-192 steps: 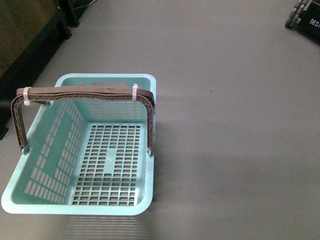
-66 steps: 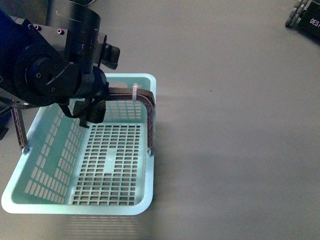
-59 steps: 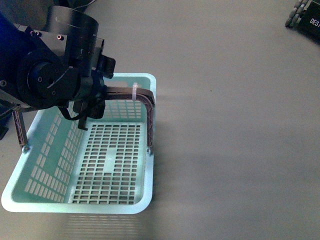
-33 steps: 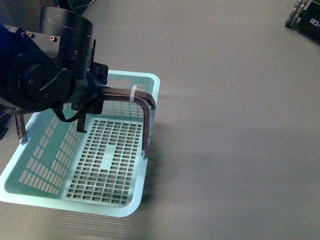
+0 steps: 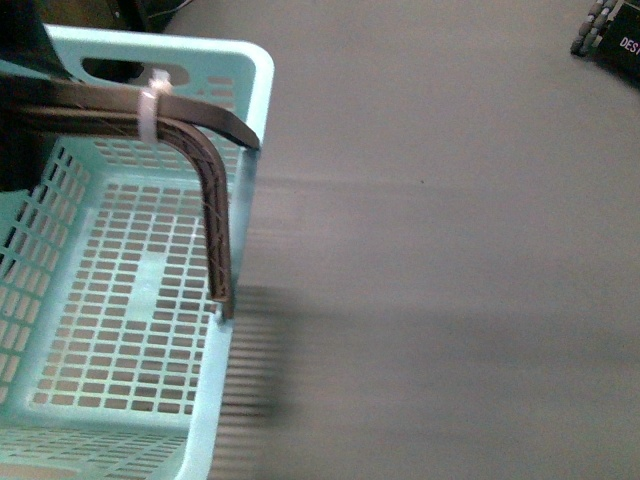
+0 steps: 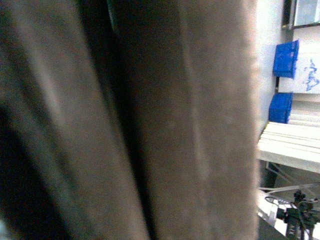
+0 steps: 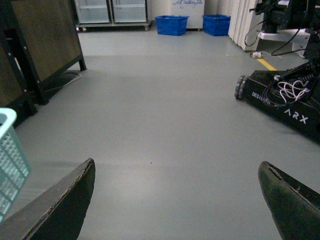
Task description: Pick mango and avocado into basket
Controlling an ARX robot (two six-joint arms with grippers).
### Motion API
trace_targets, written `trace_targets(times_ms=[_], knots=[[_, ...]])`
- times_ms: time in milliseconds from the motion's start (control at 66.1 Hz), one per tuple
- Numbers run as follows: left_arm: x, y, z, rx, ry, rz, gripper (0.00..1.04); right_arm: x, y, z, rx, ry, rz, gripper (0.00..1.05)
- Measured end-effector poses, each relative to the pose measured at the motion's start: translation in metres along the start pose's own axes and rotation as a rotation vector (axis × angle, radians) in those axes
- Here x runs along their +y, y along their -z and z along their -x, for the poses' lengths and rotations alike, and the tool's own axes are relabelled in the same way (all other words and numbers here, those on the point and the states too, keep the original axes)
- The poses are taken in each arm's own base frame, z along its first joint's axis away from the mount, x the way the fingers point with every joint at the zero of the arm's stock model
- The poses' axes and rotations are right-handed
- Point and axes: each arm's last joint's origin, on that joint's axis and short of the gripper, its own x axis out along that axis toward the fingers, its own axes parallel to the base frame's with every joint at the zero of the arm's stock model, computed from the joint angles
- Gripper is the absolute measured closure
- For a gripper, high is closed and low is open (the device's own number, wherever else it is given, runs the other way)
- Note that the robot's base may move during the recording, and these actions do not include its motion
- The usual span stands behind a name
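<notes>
1. Brown, blurred plastic fills nearly the whole left wrist view. I take it for the basket's ribbed handle (image 6: 200,125), pressed right up against that camera. The left gripper's fingers show nowhere, so you cannot tell whether they are clenched on it or released.
2. In the right wrist view the right gripper (image 7: 177,197) is spread wide. Its dark fingers (image 7: 65,210) stand far apart with only grey floor (image 7: 165,125) between them, and they hold nothing.
3. The teal basket (image 5: 255,120) sits on the left of the front view, close under the camera. Its handle arches over the slotted floor, a white zip tie (image 5: 150,105) is cinched round it, and a dark mass, probably your left arm (image 5: 12,150), sits at that end. The same basket's corner shows at the edge of the right wrist view, so it lies to the left of the right gripper and much nearer your left arm.
4. The basket's floor is bare of fruit. Neither the mango nor the avocado shows in any view, so you cannot yet read their direction or long axis.
5. My judgement is that you must bring the fruit into view before reaching. The free, open right gripper is the natural one to send.
6. Further out are an ARX base (image 7: 285,100) and blue crates (image 7: 171,24).
</notes>
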Motion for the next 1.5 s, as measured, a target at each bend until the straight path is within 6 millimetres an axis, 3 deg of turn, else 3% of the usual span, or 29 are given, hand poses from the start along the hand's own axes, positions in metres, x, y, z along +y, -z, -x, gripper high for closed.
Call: trace_targets(times_ms=[181,287,1497], knots=[[-0.03,-0.017,0.081,-0.057,0.093,0.035,0.78,0.0,0.0,0.0,0.0,0.0,0.0,0.09],[-0.034,-0.02,0.1,-0.059,0.121,0.047,0.78,0.0,0.0,0.0,0.0,0.0,0.0,0.09],[-0.036,-0.02,0.102,-0.054,0.129,0.058,0.78,0.0,0.0,0.0,0.0,0.0,0.0,0.09]])
